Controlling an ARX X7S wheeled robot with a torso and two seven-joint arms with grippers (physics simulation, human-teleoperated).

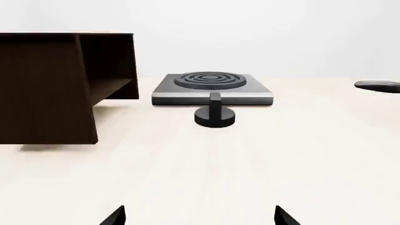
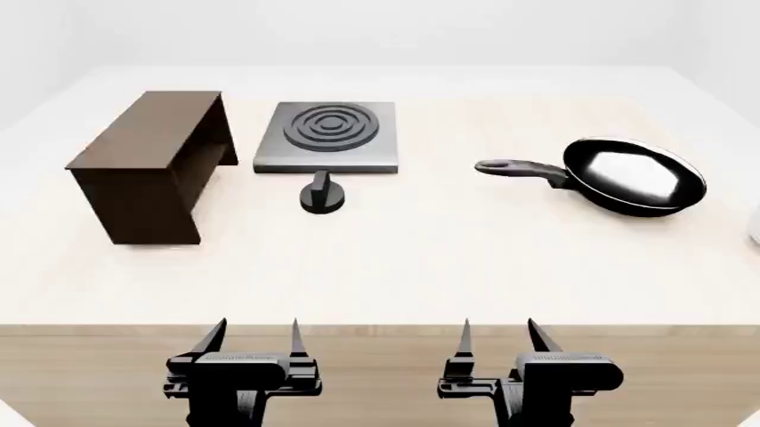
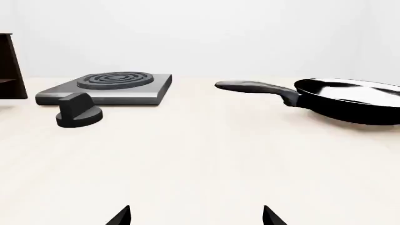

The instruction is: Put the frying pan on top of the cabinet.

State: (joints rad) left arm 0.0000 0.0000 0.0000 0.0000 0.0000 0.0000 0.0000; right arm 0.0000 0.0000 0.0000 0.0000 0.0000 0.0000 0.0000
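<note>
The black frying pan [image 2: 633, 175] lies on the table at the right, its long handle [image 2: 518, 169] pointing left; it also shows in the right wrist view [image 3: 350, 99]. The dark brown cabinet [image 2: 149, 165] stands at the far left with its open side facing right; it also shows in the left wrist view [image 1: 59, 86]. My left gripper [image 2: 253, 331] and right gripper [image 2: 499, 331] are both open and empty at the table's near edge, well short of the pan and cabinet. Their fingertips show in the left wrist view [image 1: 114, 216] and the right wrist view [image 3: 119, 216].
A grey stove plate with concentric rings [image 2: 327, 135] lies between cabinet and pan. A black round knob [image 2: 322, 195] stands just in front of it. A white object's edge [image 2: 755, 227] shows at the far right. The table's front edge [image 2: 380, 327] lies under the grippers.
</note>
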